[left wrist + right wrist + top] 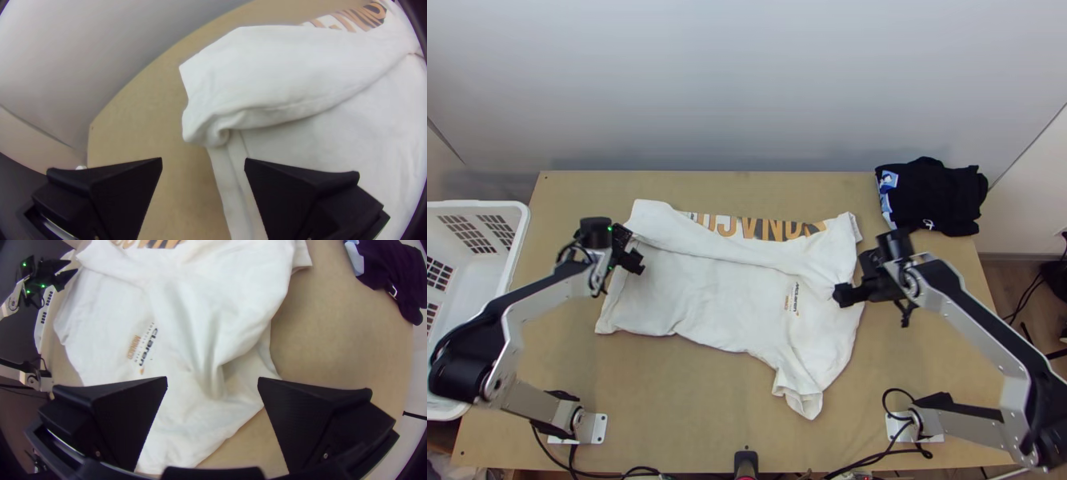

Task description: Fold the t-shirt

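Black jaws stand wide apart on the left gripper [632,248], at the shirt's [691,292] left edge, and on the right gripper [853,278], by its right side. Between them the shirt lies across mid-frame on the table [707,432], a strip along its top turned over (orange lettering [759,228] peeks out above), one sleeve [801,394] pointing down. Dark cloth [939,196] sits bunched at upper right; a white basket [517,211] stands at far left.
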Action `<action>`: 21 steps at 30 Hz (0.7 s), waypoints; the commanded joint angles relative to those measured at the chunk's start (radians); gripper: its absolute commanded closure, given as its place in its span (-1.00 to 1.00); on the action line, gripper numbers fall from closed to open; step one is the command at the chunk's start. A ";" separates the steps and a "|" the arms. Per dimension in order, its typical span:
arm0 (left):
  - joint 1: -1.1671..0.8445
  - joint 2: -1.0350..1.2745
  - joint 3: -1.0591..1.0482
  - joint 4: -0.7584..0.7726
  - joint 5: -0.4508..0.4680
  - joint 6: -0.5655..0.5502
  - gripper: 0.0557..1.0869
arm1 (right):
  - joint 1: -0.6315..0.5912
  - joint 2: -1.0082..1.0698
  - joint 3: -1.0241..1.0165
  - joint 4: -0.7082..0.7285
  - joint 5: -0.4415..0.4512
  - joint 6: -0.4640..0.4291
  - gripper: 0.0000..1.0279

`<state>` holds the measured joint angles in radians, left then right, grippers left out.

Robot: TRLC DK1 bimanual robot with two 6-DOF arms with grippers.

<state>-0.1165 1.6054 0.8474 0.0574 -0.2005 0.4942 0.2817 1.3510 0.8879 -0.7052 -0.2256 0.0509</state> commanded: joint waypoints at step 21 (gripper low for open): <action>0.317 -0.562 -0.094 -1.176 0.515 0.368 -0.91 | 0.271 -0.363 0.120 -0.721 -0.227 -0.020 -0.93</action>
<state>0.1268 1.0588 0.8070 -0.9764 0.1993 0.7956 0.4915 1.0229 1.0431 -1.3739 -0.4385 0.0177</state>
